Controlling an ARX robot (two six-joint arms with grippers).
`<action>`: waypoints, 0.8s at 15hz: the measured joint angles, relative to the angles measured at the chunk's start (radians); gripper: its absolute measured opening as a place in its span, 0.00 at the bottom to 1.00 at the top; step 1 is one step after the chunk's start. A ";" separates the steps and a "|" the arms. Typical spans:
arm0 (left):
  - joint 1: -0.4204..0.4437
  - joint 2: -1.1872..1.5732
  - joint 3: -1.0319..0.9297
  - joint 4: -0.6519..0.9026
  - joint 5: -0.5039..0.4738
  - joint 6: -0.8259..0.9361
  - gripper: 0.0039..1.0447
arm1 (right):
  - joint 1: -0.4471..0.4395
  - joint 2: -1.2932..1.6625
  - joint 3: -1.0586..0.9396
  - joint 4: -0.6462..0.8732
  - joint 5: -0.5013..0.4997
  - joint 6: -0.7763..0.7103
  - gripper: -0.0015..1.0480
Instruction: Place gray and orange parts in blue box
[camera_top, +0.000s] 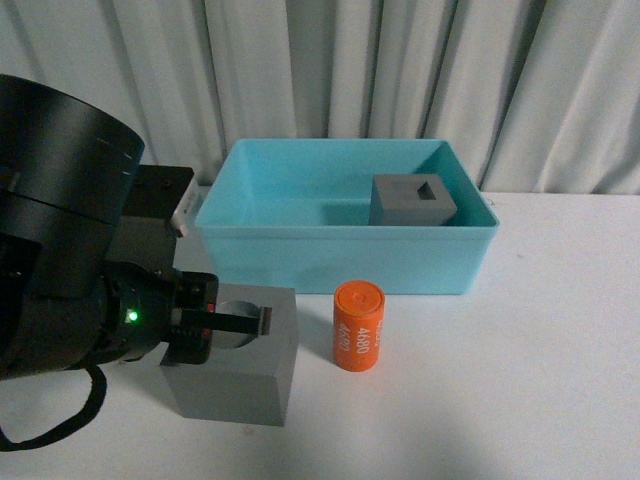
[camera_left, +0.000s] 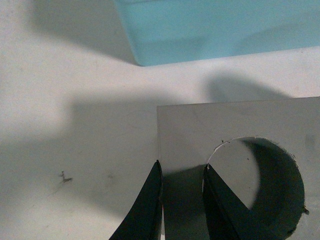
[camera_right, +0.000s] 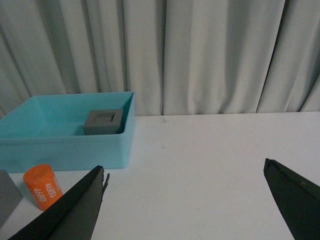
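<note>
Between the fingers (camera_top: 240, 323) of the left gripper (camera_top: 258, 325), front view, the wall of the round-recess gray cube (camera_top: 235, 385) is sitting; the blue box (camera_top: 300, 255) is lying beyond them, the orange cylinder (camera_top: 358, 327) alongside. Left wrist view: they're closing on that wall, still widely parted. I'm aiming to lift straight, avoiding tilt. Right wrist view: the right gripper (camera_right: 184, 167) is gaping wide, holding nothing.

The left gripper (camera_top: 240, 325) covers part of the round recess in the near gray cube (camera_top: 250, 385). The front wall of the blue box (camera_top: 330, 255) hides the base of the far gray cube (camera_top: 412, 200). Fainter print beside "4680" on the orange cylinder (camera_top: 358, 327) is too small to read.
</note>
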 joint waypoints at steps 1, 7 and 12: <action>0.015 -0.024 -0.002 -0.024 0.004 -0.011 0.16 | 0.000 0.000 0.000 0.000 0.000 0.000 0.94; 0.088 -0.180 0.095 -0.186 0.046 -0.085 0.16 | 0.000 0.000 0.000 0.000 0.000 0.000 0.94; 0.042 -0.190 0.404 -0.325 0.063 -0.167 0.16 | 0.000 0.000 0.000 0.000 0.000 0.000 0.94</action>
